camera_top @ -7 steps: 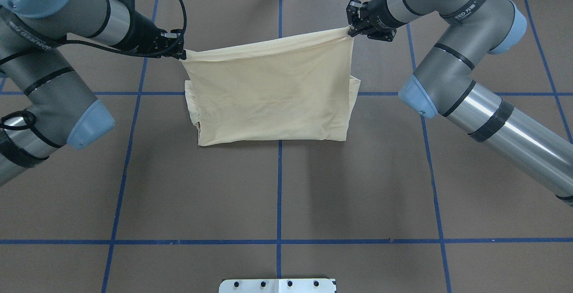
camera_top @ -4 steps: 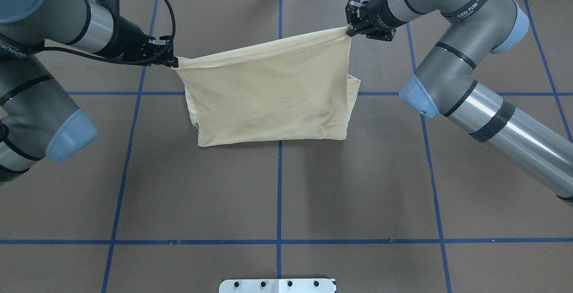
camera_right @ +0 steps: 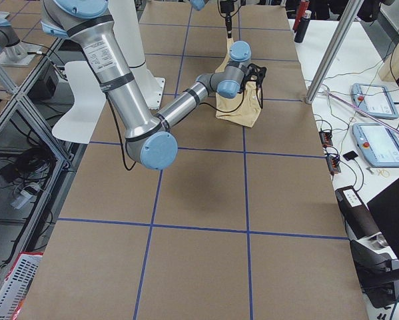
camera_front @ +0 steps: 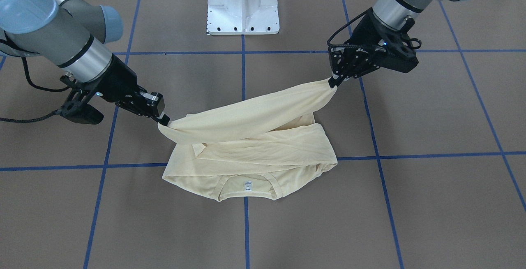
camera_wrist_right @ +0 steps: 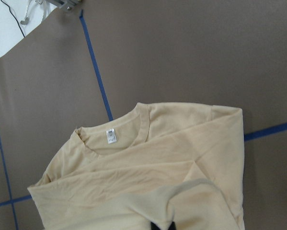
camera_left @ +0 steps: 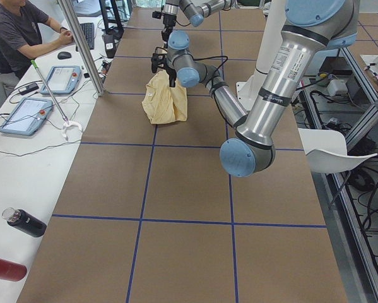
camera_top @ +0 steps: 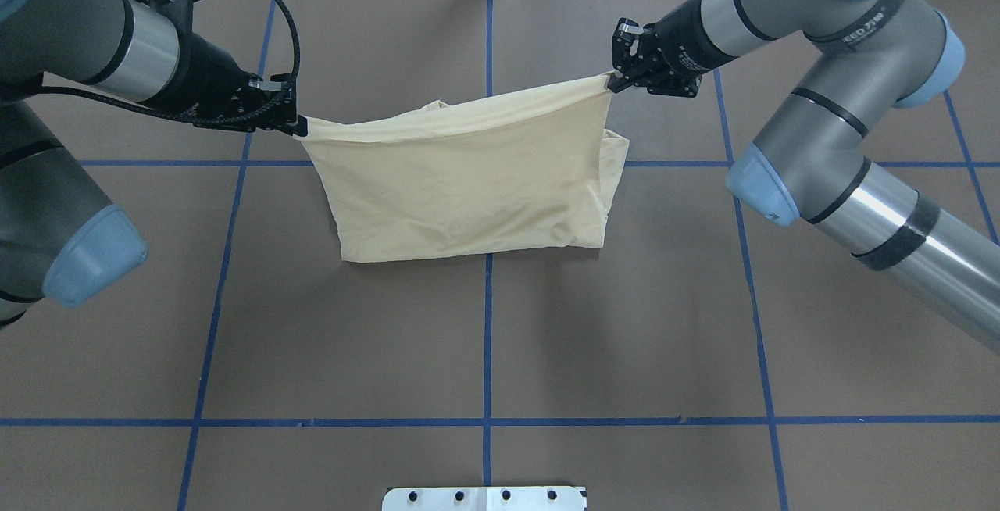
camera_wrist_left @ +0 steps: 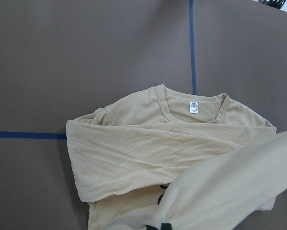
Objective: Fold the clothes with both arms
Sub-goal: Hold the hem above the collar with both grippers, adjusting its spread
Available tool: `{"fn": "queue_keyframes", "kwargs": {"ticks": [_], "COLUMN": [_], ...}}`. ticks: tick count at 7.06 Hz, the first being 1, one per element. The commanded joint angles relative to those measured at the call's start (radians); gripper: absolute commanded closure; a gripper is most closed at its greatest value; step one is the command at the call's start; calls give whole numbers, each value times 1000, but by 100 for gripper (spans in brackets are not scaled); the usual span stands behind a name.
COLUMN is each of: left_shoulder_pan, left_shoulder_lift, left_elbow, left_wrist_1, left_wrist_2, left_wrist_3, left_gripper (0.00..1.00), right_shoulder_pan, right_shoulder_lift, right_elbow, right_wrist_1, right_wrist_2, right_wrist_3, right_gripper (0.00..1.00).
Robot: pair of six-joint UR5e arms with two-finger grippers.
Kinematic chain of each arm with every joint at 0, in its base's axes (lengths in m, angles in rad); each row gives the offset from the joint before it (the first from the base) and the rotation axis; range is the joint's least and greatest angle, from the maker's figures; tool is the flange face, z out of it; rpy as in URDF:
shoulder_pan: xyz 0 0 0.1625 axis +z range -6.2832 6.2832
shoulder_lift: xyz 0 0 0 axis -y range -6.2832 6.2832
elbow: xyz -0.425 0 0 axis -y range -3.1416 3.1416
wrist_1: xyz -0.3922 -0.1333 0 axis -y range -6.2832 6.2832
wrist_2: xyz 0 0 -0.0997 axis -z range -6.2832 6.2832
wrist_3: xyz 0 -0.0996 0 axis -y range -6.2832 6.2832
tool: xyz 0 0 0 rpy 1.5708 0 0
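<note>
The pale cream-yellow T-shirt (camera_top: 469, 183) lies folded on the brown table, also in the front view (camera_front: 254, 154). Its collar with the white neck label (camera_front: 248, 185) faces away from the robot. My left gripper (camera_top: 299, 126) is shut on one corner of the lifted upper layer, also in the front view (camera_front: 333, 82). My right gripper (camera_top: 612, 83) is shut on the other corner, also in the front view (camera_front: 163, 121). The held edge hangs taut between them above the rest of the shirt. The left wrist view shows the label (camera_wrist_left: 194, 106) and a bit of navy print (camera_wrist_left: 161, 195).
The white pedestal base (camera_front: 243, 5) stands at the robot's side of the table. Blue tape lines (camera_top: 486, 339) cross the brown mat. In the left side view a seated person (camera_left: 18, 31), tablets (camera_left: 56, 79) and bottles (camera_left: 24, 222) are on a side table.
Both grippers have moved toward the robot with the held edge. The left one barely shifted sideways. The collar now peeks out beyond the held edge.
</note>
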Motion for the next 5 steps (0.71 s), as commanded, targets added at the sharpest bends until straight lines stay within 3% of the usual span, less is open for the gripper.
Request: {"fn": "queue_keyframes", "kwargs": {"ticks": [1, 5], "left_shoulder_pan": [27, 33], "left_shoulder_lift": [15, 52], "left_elbow": [-23, -151], "left_wrist_1": [13, 134], "left_wrist_2": [0, -2], "left_wrist_3": [-5, -4], "left_gripper": [100, 100], "right_shoulder_pan": [-7, -20], "right_shoulder_lift": [-138, -137], "right_elbow": [160, 166], "right_wrist_1": [-5, -5], "right_wrist_2": [75, 72], "right_wrist_3": [6, 6], "right_gripper": [100, 100]}}
